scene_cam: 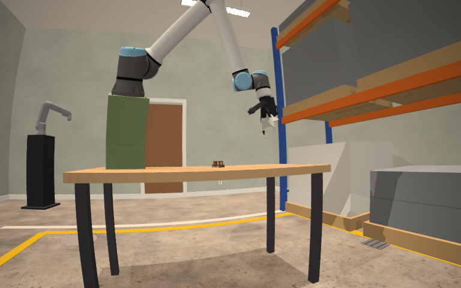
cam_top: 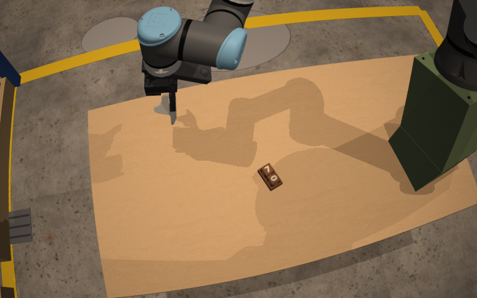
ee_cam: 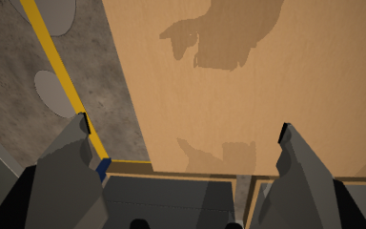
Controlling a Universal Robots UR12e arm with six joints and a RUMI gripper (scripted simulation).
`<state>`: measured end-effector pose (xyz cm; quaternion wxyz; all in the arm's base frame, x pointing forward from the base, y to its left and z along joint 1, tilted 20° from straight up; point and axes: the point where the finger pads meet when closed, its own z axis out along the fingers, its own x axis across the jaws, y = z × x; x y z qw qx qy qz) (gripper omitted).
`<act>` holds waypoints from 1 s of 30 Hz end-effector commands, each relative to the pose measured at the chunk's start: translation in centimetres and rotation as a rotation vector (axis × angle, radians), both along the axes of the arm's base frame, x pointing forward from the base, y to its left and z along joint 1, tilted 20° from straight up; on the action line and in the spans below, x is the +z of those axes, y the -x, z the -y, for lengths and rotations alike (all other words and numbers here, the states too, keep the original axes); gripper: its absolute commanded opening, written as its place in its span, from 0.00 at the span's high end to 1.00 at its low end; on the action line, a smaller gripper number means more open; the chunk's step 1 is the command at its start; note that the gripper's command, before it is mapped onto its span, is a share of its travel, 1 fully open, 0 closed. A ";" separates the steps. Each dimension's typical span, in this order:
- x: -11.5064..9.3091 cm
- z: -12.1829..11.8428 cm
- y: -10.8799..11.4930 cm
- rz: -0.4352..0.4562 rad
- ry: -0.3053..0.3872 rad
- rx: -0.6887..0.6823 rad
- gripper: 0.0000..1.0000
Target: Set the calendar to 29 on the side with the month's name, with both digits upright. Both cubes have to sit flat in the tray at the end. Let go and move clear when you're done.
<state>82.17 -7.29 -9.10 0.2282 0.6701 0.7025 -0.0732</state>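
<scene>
The calendar is a small brown tray (cam_top: pixel 269 177) with two cubes in it, near the middle of the wooden table (cam_top: pixel 272 165). The top faces read 7 (cam_top: pixel 266 169) and 0 (cam_top: pixel 273 179). From the side it shows as a small brown block (scene_cam: pixel 218 164) on the table top. The month's name is not legible in any view. My gripper (cam_top: pixel 167 110) hangs high above the table's far-left corner, well away from the tray. It also shows in the exterior view (scene_cam: pixel 266 123). It is open and empty; the wrist view shows its two fingers wide apart over bare table and floor.
My green pedestal (cam_top: pixel 440 118) stands on the table's right end. A shelving rack with a blue post (scene_cam: pixel 279 107) and orange beams (scene_cam: pixel 386 89) stands close behind the gripper. A yellow floor line (cam_top: pixel 86 59) runs past the table's far edge.
</scene>
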 end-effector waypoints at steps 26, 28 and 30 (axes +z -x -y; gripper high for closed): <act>-12.3 -15.4 25.1 -0.251 -0.019 0.405 0.00; -12.5 -15.7 25.8 -0.258 -0.019 0.415 0.00; -12.6 -15.9 26.3 -0.262 -0.020 0.423 0.00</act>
